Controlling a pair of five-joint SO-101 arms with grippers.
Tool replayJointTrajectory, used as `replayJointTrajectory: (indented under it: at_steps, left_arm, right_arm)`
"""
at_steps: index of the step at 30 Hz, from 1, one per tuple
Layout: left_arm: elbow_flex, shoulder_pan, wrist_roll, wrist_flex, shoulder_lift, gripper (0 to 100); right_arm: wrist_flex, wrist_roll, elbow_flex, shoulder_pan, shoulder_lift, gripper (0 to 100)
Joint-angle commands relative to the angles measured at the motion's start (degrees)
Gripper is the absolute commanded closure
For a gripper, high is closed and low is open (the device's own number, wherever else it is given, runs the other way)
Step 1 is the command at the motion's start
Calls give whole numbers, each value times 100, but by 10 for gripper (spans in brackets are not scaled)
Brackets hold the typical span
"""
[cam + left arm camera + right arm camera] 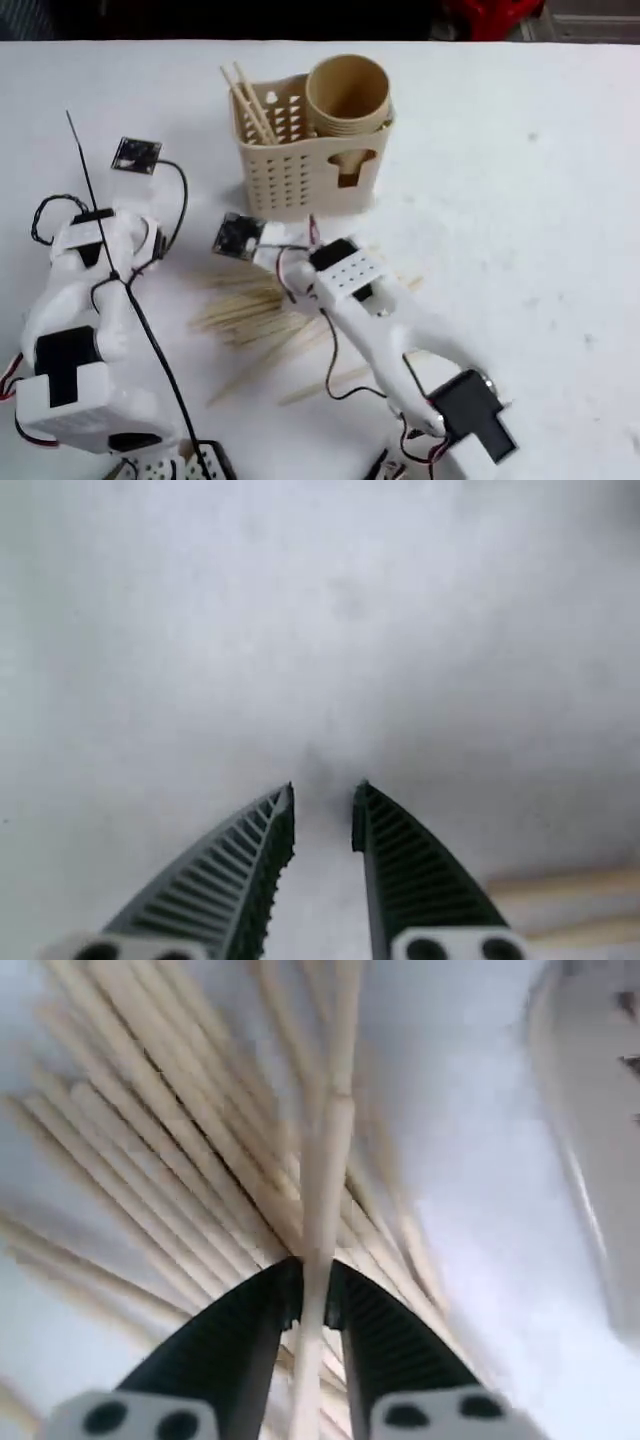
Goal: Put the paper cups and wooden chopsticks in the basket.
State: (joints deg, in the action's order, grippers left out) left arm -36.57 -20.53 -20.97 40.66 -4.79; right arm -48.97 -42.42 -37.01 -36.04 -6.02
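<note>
The basket (300,180) stands on the desk (520,200), with stacked cups (348,95) in one compartment and a few chopsticks (250,100) leaning in the compartment beside it. Near its front, a loose pile (245,315) of more sticks lies spread on the desk. The right hand (313,1275) is down on this pile, its fingers closed on one chopstick (328,1150) that runs out between them. The left hand (322,800) hangs over bare desk, fingers slightly parted and holding nothing, with a couple of sticks lying near it.
</note>
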Motion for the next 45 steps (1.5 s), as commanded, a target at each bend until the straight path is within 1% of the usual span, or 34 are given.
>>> replayJointTrajectory:
  at_steps: [1, 4, 7, 8, 10, 12, 17, 21, 25, 27, 31, 36, 37, 41, 45]
  left_arm:
    - [114, -101, -35, 26, 31, 880]
    - [114, -101, -35, 26, 31, 880]
    - [114, -101, -35, 26, 31, 880]
    - [114, -101, -35, 26, 31, 880]
    - [114, -101, -35, 26, 31, 880]
    - [114, -101, -35, 26, 31, 880]
    - [114, -101, -35, 26, 31, 880]
    - [114, -101, -35, 26, 31, 880]
    - [114, -101, -35, 26, 31, 880]
    - [114, -101, -35, 26, 31, 880]
    - [114, -101, -35, 26, 31, 880]
    - [105, -101, -35, 26, 31, 880]
    - [105, -101, -35, 26, 31, 880]
    - [105, -101, -35, 18, 31, 880]
    - [114, -101, -44, 18, 31, 880]
  right_arm:
    - [-312, 26, 281, 48, -462, 980]
    - [-338, 26, 264, 48, -497, 969]
    - [-330, 26, 220, 75, -497, 919]
    - [-312, 26, 176, 66, -497, 916]
    - [-303, 26, 97, 40, -497, 937]
    - [-233, 26, 44, 48, -497, 983]
    - [-13, 26, -141, 66, -497, 981]
    - [-31, 26, -176, 22, -497, 939]
    - [-4, 26, -378, -233, -497, 878]
    - [207, 26, -466, -277, -497, 868]
    - [576, 18, -404, -101, -259, 867]
    - [752, -246, -158, -66, 523, 872]
    - [752, -246, -97, -75, 611, 886]
    - [725, -246, -53, -75, 593, 985]
    - [497, -246, -53, -66, 374, 976]
